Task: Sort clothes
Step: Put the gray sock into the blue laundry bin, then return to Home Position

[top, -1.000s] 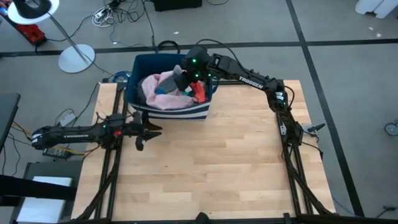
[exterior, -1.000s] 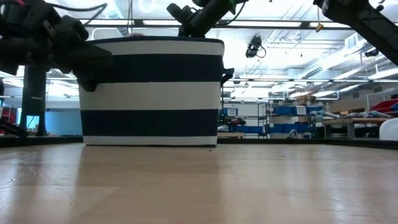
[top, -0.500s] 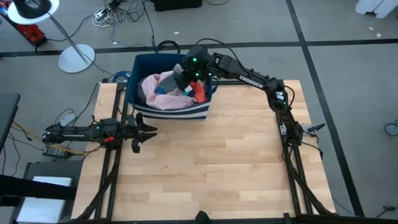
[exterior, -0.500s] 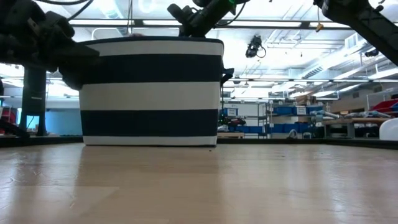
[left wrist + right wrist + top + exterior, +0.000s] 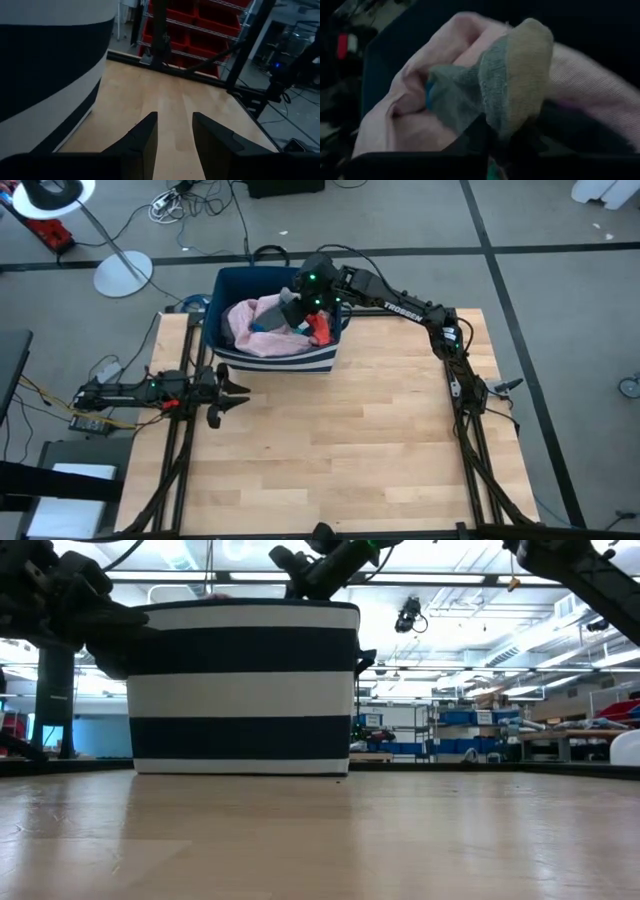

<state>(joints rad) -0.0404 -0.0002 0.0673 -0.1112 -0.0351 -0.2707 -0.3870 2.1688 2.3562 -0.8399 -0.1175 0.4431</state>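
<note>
We see the right gripper (image 5: 293,308) reaching down into the blue striped bin (image 5: 228,283) at the table's far edge. Its fingers sit against a grey sock (image 5: 515,85), which drapes over them, but we cannot tell whether they pinch it or have let it go. The sock lies on a pink garment (image 5: 415,115) in the heap of clothes (image 5: 262,330) filling the bin, beside a red-orange piece (image 5: 320,330). The left gripper (image 5: 174,136) hovers empty over the wooden table (image 5: 330,440), fingers parted, just in front of the bin's left corner.
</note>
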